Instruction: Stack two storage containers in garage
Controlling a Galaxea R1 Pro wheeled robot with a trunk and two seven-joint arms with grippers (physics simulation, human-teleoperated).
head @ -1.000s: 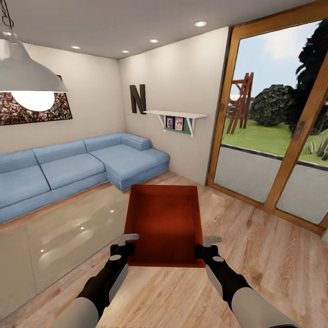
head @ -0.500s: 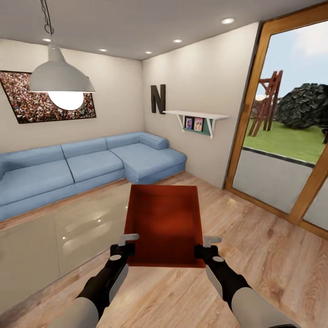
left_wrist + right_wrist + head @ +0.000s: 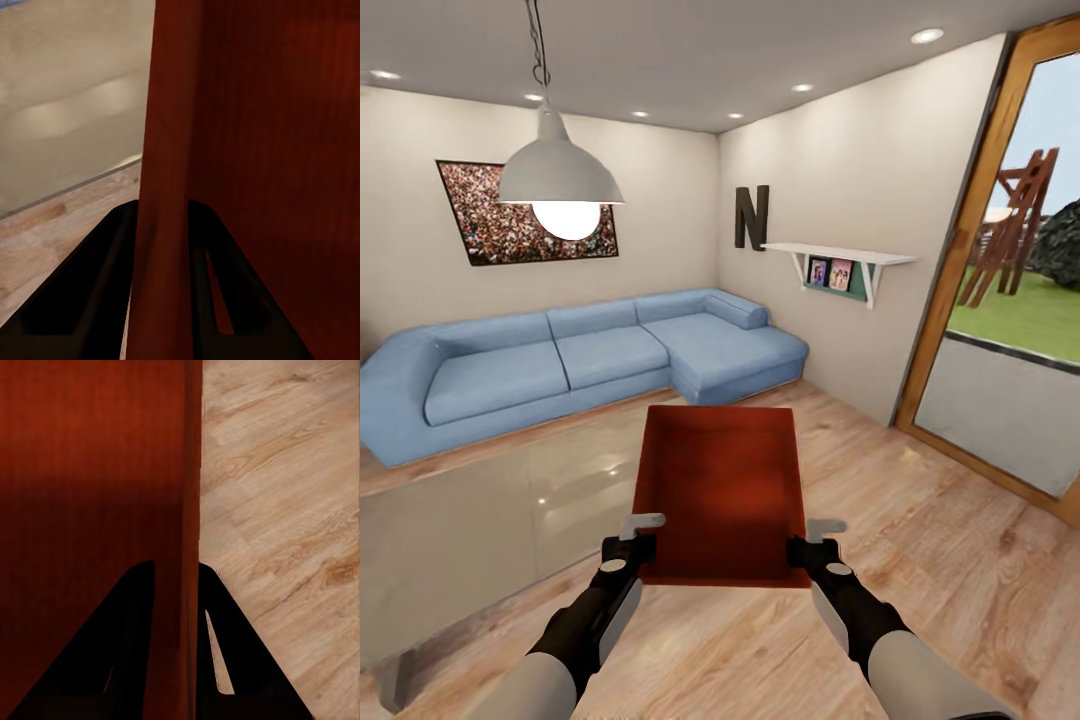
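Head view: storage container (image 3: 722, 490) carried in front of me, clear of the wood floor (image 3: 960, 560), long axis running straight away from the trunk. I've got the left hand (image 3: 632, 540) on its left wall near the closest corner and the right hand (image 3: 808, 545) on the right wall opposite; both equally near, bin centred btwn them. Blue sofa (image 3: 580, 360) and pendant lamp (image 3: 560, 175) ahead-left, glass door (image 3: 1010, 300) at right, glossy bench (image 3: 470, 520) low on my left. So I'm in the living room; garage not in sight, and I judge the carry has barely begun.

Left wrist view: left hand (image 3: 161, 225) has one finger either side of the orange-red wall (image 3: 169, 150), pinching it; bin interior on one side, bench and floor on the other.

Right wrist view: right hand (image 3: 176, 585) likewise straddles and pinches its wall (image 3: 187, 472), plank floor beyond.

Next move, as I judge it, turns on keeping both pinches level w/ the bin's long axis pointing forward while the base drives out.
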